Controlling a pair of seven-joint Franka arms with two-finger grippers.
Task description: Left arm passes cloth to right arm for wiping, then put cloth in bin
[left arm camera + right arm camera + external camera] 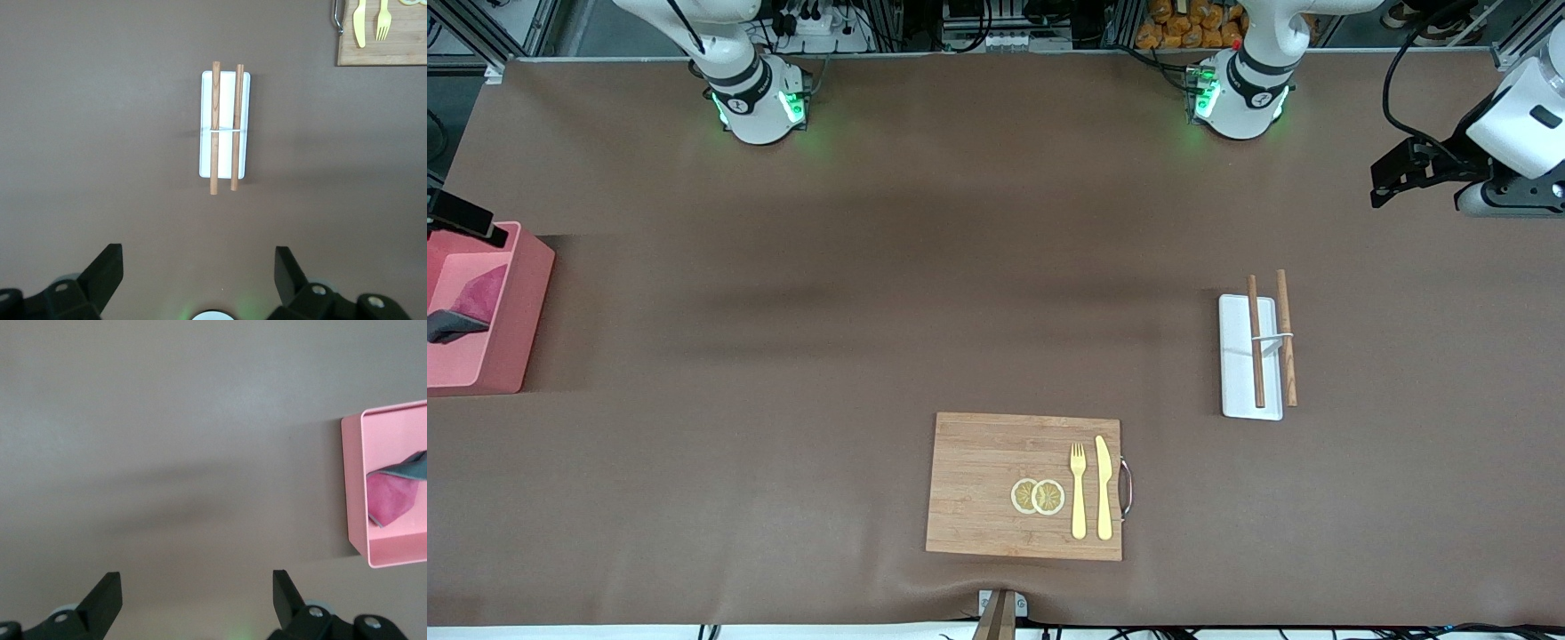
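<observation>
Now, across the table as the front camera shows it —
Bin [511,356]: salmon-pink box at the right arm's end of the table, cut off by the picture's edge.
Cloth [480,298]: lying inside the bin, crimson face up, a dark grey fold showing.
Right gripper [197,600]: over bare brown table [783,311] near the bin, jaws wide apart, holding nothing.
Cutting board [978,480]: bamboo, nearest the front camera, bearing two lemon slices [1038,496], a yellow fork [1078,489] and a knife [1104,487].
Tray [1238,356]: flat, white, with two wooden sticks [1256,356] laid along it.
Left gripper [199,277]: over the table beside the tray, jaws wide apart, empty.
</observation>
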